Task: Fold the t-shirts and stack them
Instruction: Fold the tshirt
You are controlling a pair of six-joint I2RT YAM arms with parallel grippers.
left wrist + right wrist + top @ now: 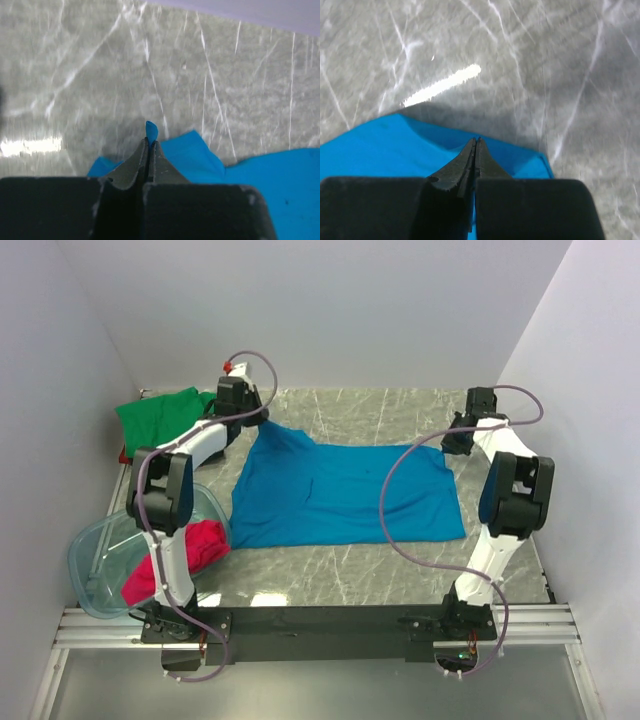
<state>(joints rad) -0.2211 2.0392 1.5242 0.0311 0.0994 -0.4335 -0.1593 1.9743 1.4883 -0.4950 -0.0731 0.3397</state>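
Observation:
The bright blue t-shirt [340,495] lies spread on the marble table. My left gripper [262,420] is shut on its far left corner, lifted a little; the left wrist view shows blue cloth [152,131] sticking out between the shut fingertips of the left gripper [150,142]. My right gripper [450,443] is shut on the far right corner; in the right wrist view the gripper [476,141] pinches the blue t-shirt [385,150]. The green t-shirt [160,415] lies folded at the far left. The magenta-red t-shirt [190,552] sits in the bin. The black t-shirt is out of view.
A clear plastic bin [100,550] stands at the near left beside the left arm's base. White walls close in on the left, back and right. A metal rail [320,625] runs along the near table edge.

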